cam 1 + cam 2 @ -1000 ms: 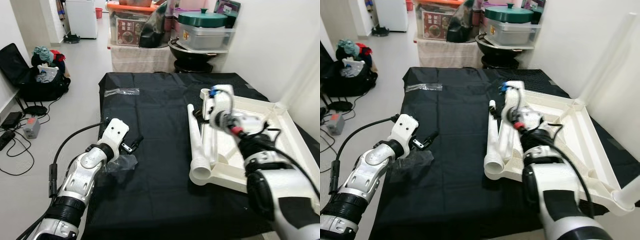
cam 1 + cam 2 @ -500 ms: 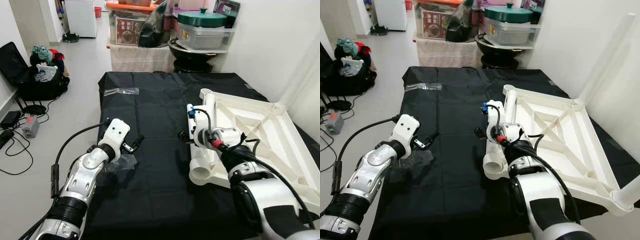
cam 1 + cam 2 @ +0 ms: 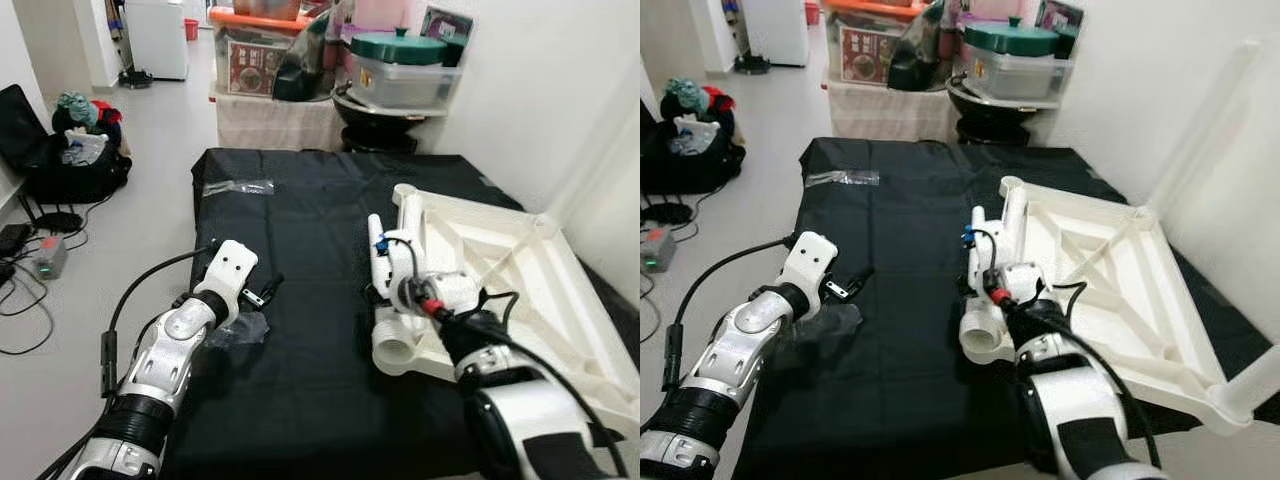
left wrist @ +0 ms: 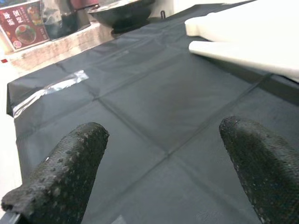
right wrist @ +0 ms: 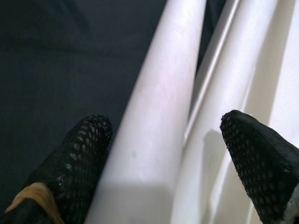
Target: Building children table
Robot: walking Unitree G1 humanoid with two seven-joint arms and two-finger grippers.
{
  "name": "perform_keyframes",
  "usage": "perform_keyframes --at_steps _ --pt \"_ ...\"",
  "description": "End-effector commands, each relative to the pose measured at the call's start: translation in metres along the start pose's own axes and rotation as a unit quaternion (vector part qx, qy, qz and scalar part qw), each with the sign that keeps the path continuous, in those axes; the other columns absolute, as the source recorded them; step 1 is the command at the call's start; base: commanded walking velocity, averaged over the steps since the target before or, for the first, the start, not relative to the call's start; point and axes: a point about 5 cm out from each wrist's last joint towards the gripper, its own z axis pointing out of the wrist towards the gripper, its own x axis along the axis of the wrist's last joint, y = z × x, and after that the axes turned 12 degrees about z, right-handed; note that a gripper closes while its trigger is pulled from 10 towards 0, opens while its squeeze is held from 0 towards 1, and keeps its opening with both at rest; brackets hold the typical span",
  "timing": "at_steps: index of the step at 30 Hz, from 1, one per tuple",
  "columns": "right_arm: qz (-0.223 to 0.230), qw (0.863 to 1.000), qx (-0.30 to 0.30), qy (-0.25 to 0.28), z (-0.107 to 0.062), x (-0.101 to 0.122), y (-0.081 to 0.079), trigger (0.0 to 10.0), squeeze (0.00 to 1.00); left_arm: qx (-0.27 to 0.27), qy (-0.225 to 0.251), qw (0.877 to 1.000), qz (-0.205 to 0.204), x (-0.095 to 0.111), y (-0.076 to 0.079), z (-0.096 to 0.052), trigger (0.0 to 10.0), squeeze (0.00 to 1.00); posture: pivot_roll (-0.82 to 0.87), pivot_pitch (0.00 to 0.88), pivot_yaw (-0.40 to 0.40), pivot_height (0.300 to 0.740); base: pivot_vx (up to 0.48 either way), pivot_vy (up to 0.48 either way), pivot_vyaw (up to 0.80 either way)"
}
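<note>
The white children's table top lies upside down on the black cloth. A loose white tube leg rests along its left edge, open end toward me. My right gripper is low over that leg, open, one finger on the cloth side and the other over the table's rim. My left gripper hovers open above the cloth by a crumpled clear plastic bag, holding nothing. One fitted leg stands up from the table's far corner.
A clear plastic strip lies at the cloth's far left. Behind the cloth stand boxes and a green-lidded pot. A black bag and cables lie on the floor at left. A white wall runs close on the right.
My right gripper has swung left from over the table top and dropped onto the loose leg. The left arm has held still. The camera has shifted slightly.
</note>
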Motion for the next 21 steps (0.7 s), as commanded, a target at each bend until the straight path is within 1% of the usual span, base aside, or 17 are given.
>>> perform_keyframes --at_steps 1,2,3,4,5,6,7,9,14,18,21 --pt "0.015 0.993 0.018 -0.113 0.012 -0.053 -0.004 5.5 0.09 -0.004 -0.015 1.0 0.001 -0.005 0.005 0.0 10.0 0.0 -0.02 0.0 -0.159 0.74 0.0 0.0 0.0" --pt "0.015 0.993 0.018 -0.113 0.012 -0.053 -0.004 5.5 0.09 -0.004 -0.015 1.0 0.001 -0.005 0.005 0.0 10.0 0.0 -0.02 0.0 -0.159 0.74 0.0 0.0 0.0" --pt "0.013 0.993 0.019 -0.114 0.012 -0.053 -0.003 4.2 0.05 -0.004 -0.015 1.0 0.002 -0.005 0.004 0.0 10.0 0.0 -0.02 0.0 -0.161 0.74 0.0 0.0 0.0" --pt "0.013 0.993 0.019 -0.114 0.012 -0.053 -0.003 4.2 0.05 -0.004 -0.015 1.0 0.002 -0.005 0.004 0.0 10.0 0.0 -0.02 0.0 -0.161 0.74 0.0 0.0 0.0" --pt "0.014 0.994 0.022 -0.11 0.011 -0.052 -0.003 0.0 0.02 -0.003 -0.017 1.0 0.002 -0.005 0.004 0.0 10.0 0.0 -0.03 0.0 -0.161 0.74 0.0 0.0 0.0" --pt "0.015 0.994 0.025 -0.106 0.01 -0.051 -0.002 0.0 0.02 -0.002 -0.018 1.0 0.002 -0.006 0.004 0.0 10.0 0.0 -0.03 0.0 -0.161 0.74 0.0 0.0 0.0" --pt "0.011 0.994 0.026 -0.102 0.01 -0.05 -0.002 0.0 0.0 -0.001 -0.02 1.0 0.002 -0.006 0.004 0.0 10.0 0.0 -0.03 0.0 -0.162 0.74 0.0 0.0 0.0" --pt "0.007 0.994 0.028 -0.101 0.009 -0.051 -0.001 0.0 0.0 -0.001 -0.021 1.0 0.002 -0.006 0.004 0.0 10.0 0.0 -0.03 0.0 -0.162 0.74 0.0 0.0 0.0" --pt "-0.009 0.992 0.032 -0.118 0.008 -0.061 -0.001 0.0 0.0 -0.005 -0.023 1.0 0.001 -0.005 0.008 0.002 10.0 0.0 -0.03 0.0 -0.167 0.74 0.0 0.0 0.0" --pt "-0.014 0.991 0.038 -0.125 0.007 -0.066 -0.001 0.0 0.0 -0.003 -0.026 1.0 0.003 -0.006 0.006 0.002 10.0 0.0 -0.03 0.0 -0.168 0.74 0.0 0.0 0.0" --pt "-0.016 0.992 0.033 -0.119 0.007 -0.065 0.003 0.0 0.0 -0.002 -0.028 1.0 0.003 -0.006 0.005 0.002 10.0 0.0 -0.03 0.0 -0.169 0.74 0.0 0.0 0.0"
